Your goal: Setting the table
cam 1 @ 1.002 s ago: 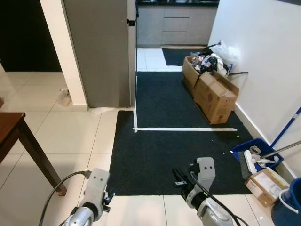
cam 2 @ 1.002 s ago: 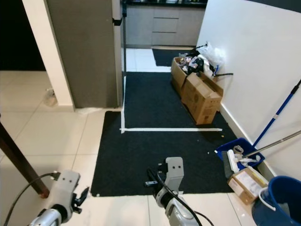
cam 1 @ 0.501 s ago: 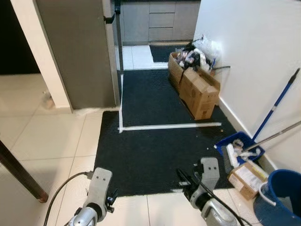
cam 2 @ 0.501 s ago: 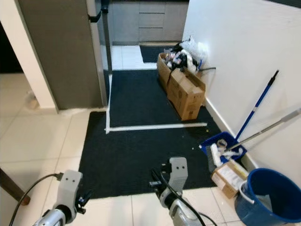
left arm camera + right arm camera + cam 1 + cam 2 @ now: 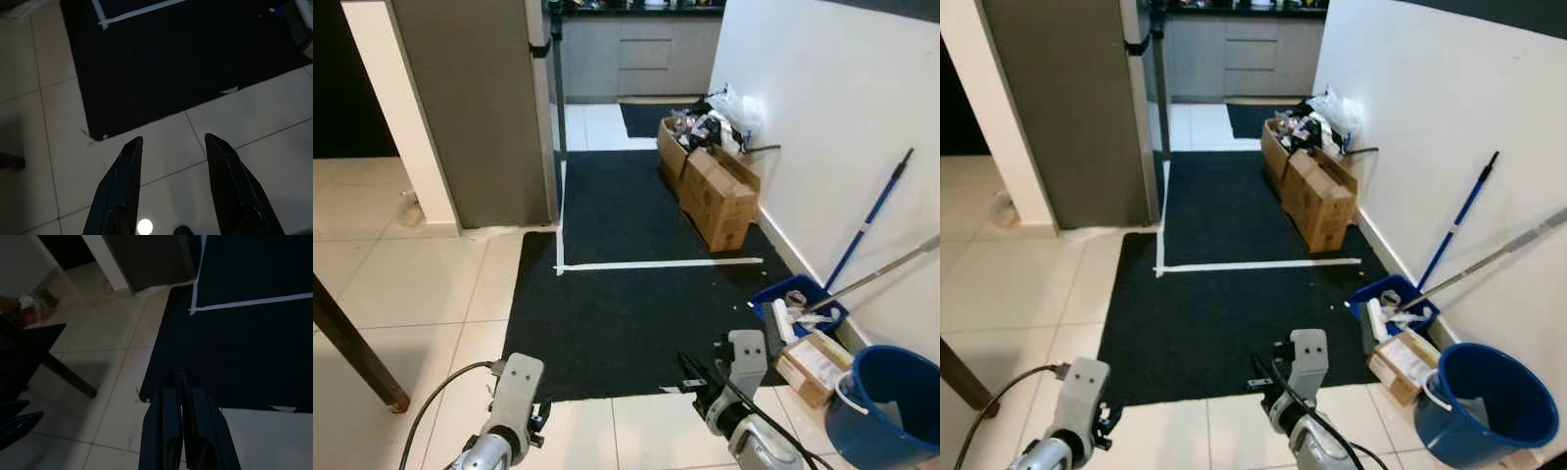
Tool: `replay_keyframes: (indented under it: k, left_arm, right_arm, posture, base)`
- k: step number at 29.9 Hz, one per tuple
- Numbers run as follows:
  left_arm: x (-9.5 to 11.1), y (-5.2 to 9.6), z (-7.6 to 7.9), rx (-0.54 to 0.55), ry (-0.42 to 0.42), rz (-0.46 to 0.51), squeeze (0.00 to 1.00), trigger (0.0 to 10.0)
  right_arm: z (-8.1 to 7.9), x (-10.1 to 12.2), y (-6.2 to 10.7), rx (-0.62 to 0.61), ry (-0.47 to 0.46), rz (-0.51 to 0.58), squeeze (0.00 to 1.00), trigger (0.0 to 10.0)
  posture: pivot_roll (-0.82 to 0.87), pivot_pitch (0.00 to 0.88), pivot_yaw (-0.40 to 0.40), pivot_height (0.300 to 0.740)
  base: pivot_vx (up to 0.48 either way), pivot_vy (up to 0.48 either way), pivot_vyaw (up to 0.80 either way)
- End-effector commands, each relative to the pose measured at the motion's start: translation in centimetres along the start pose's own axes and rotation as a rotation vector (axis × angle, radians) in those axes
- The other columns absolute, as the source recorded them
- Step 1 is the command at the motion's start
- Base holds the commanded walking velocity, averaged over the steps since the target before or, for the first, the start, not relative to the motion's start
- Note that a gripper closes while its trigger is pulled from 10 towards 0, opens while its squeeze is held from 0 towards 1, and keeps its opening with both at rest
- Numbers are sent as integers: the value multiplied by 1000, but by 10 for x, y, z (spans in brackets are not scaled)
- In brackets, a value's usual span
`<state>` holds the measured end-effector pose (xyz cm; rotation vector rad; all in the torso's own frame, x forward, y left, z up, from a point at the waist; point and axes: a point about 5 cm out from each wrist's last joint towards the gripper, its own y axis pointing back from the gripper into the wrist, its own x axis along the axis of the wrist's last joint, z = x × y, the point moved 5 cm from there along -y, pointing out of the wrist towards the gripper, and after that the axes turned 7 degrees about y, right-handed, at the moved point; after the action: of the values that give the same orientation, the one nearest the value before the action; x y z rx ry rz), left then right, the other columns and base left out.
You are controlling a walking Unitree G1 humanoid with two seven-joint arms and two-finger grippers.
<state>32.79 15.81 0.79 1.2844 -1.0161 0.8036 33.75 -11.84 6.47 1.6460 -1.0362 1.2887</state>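
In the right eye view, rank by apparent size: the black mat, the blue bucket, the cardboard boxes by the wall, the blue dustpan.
1. Black mat, largest by far.
2. Cardboard boxes.
3. Blue bucket, close to the boxes in apparent size and nearer the camera, so this order is unsure.
4. Blue dustpan, smallest.

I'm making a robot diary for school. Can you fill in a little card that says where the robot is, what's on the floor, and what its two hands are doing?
place: hallway with pale tiled floor
floor: black mat with white tape lines
by the wall: cardboard boxes, blue bucket, blue dustpan, mop handle
left gripper: open, empty, over the tiles
right gripper: shut, empty, above the mat's edge
table stuff: none seen, just a dark table leg
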Motion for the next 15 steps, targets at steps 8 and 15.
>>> replay_keyframes:
  k: [8, 15]
  left_arm:
    - [-13, 1, 3, 3, 6, -51, 0, 10000]
    - [-14, 0, 2, 4, 5, -58, 0, 10000]
  right_arm:
    - [0, -3, 1, -2, -6, -8, 0, 10000]
    - [-1, -3, 1, 0, -6, -8, 0, 10000]
  posture:
    - [19, 56, 41, 740]
    - [19, 55, 45, 740]
  base:
    - [140, -41, 0]
    - [0, 0, 0]
